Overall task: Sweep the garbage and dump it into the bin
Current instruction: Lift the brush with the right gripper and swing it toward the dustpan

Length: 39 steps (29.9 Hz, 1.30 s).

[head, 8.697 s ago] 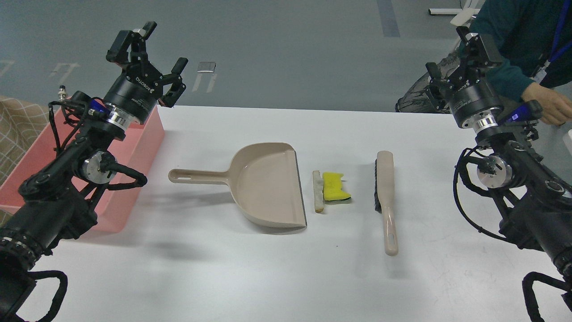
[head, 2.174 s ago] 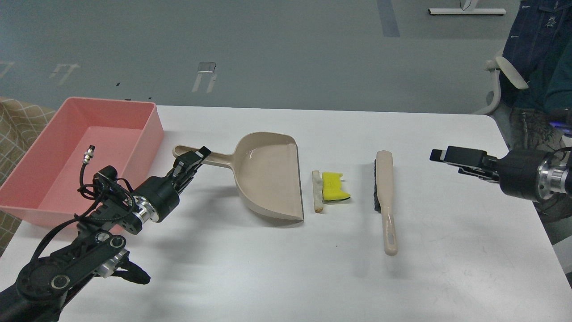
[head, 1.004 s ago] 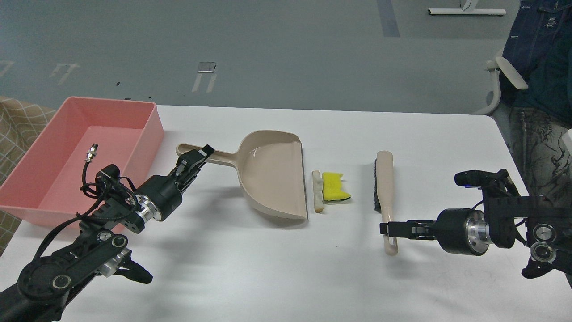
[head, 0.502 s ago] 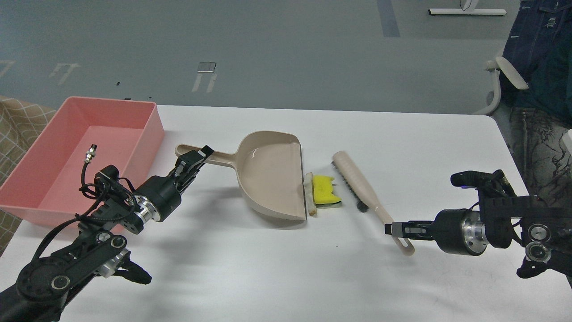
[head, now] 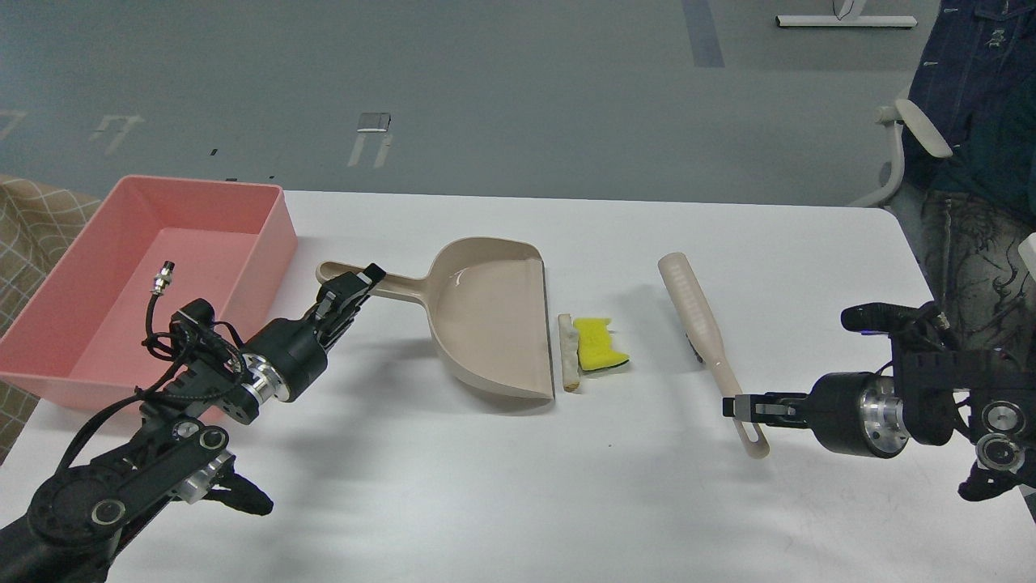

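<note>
The beige dustpan (head: 490,316) lies mid-table with its open lip facing right. My left gripper (head: 350,291) is shut on its handle. The garbage lies just right of the lip: the off-white wedge (head: 570,353) and the yellow sponge piece (head: 597,345), touching each other. My right gripper (head: 743,407) is shut on the handle of the beige hand brush (head: 702,322), which slants up and to the left, its head right of the sponge and apart from it. The pink bin (head: 154,279) stands at the table's left edge; I see nothing in it.
The white table's (head: 518,502) right edge runs close to my right arm. A chair and a person in dark clothes (head: 971,121) are beyond the far right corner. A checked cloth shows left of the bin.
My right gripper has pulled the brush back to the right, away from the scraps. The sponge and wedge sit slightly right of where they were half a second ago. The left arm and dustpan have hardly moved.
</note>
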Motion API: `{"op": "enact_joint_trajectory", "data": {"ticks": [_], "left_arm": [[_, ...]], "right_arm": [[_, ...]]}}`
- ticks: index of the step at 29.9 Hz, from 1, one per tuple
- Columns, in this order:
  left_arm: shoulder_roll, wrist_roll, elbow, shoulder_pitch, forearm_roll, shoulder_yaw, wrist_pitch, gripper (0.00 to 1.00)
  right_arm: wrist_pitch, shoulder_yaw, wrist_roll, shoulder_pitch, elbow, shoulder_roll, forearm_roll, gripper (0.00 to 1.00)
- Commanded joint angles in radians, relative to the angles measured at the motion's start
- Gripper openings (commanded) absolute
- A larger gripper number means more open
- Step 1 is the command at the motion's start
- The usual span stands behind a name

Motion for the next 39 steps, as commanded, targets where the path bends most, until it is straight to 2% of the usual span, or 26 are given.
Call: {"op": "enact_joint_trajectory", "data": {"ticks": [1,13,25,35,39], "left_arm": [[0.0,0.0,-0.001,-0.002,-0.001,0.0,0.0,0.0],[0.003,0.0,0.0,0.003,0.0,0.014,-0.003,0.0],[0.017,-0.003,0.0,0.002,0.0,0.048,-0.006,0.0],[0.017,-0.002,0.0,0.006,0.002,0.049,-0.006,0.0],[0.02,-0.002,0.0,0.006,0.002,0.049,-0.006,0.0]], "right_arm": [[0.0,0.0,0.0,-0.002,0.024,-0.019,0.004,0.0],[0.003,0.008,0.002,-0.038,0.093,-0.168,0.09,0.0],[0.0,0.003,0.0,-0.077,0.093,-0.159,0.099,0.0],[0.003,-0.003,-0.026,-0.086,0.087,-0.131,0.169,0.0],[0.005,-0.008,-0.031,-0.088,0.079,-0.072,0.17,0.0]]}}
